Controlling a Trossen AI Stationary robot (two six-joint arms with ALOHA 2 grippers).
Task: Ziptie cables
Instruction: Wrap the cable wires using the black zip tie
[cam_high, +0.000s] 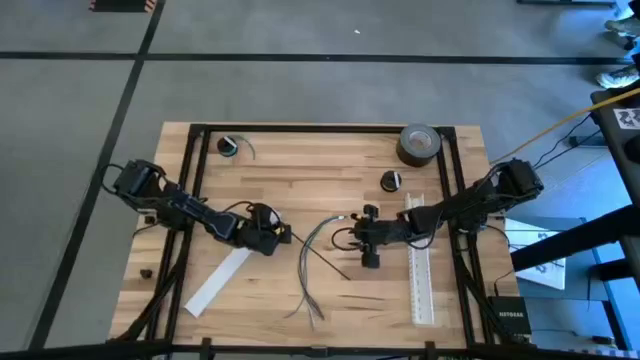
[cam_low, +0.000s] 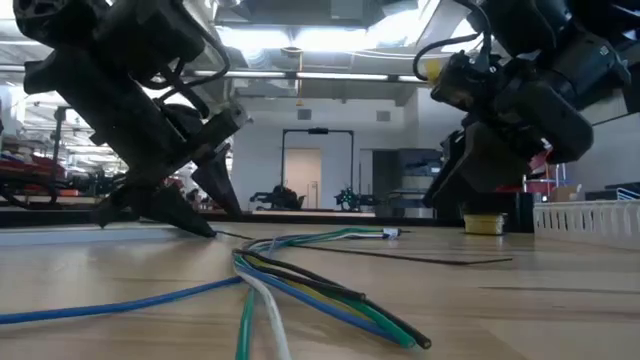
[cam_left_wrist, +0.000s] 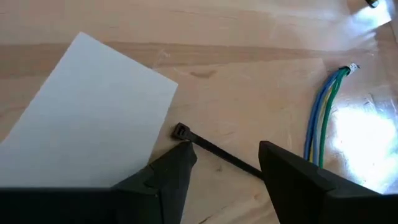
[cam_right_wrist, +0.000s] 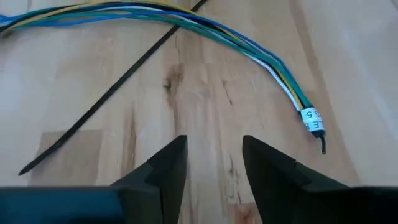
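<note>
Lying between the open left hand (cam_left_wrist: 224, 168): the ziptie (cam_left_wrist: 214, 151).

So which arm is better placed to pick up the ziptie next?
Probably the left. The left gripper is open with the ziptie head end between its fingers; the open right gripper faces the cables, the strip off to one side.

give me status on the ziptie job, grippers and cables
Left gripper open, low over the ziptie head end. Right gripper open, near the cables. Nothing held. Nothing in the way.
</note>
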